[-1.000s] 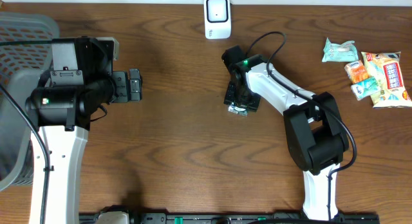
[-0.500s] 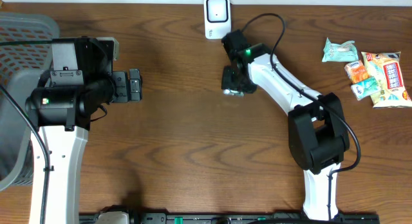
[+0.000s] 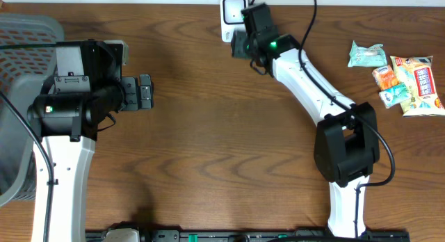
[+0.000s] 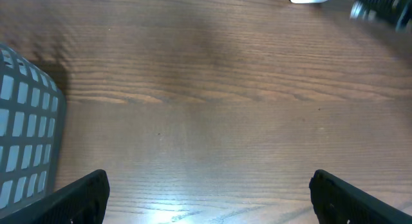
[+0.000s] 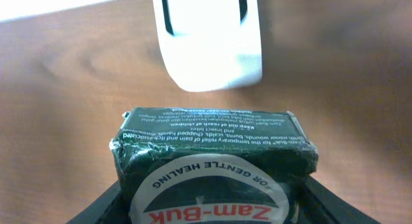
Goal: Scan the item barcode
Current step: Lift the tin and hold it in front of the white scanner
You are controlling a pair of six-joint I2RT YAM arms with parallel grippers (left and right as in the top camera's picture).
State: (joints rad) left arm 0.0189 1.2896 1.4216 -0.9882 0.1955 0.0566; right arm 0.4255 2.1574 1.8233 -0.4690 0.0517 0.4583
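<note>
Up at the far edge of the tabletop (image 3: 208, 131), the right tool (image 3: 245, 42) grips a dark green Zam-Buk box (image 5: 212, 159), held just in front of the white scanner (image 5: 207, 37). Meanwhile the left tool (image 4: 206, 192) hangs spread wide above the wood, a grey basket (image 4: 22, 134) beside it.

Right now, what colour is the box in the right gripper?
Dark green box with a white label; clearest in the right wrist view.
</note>
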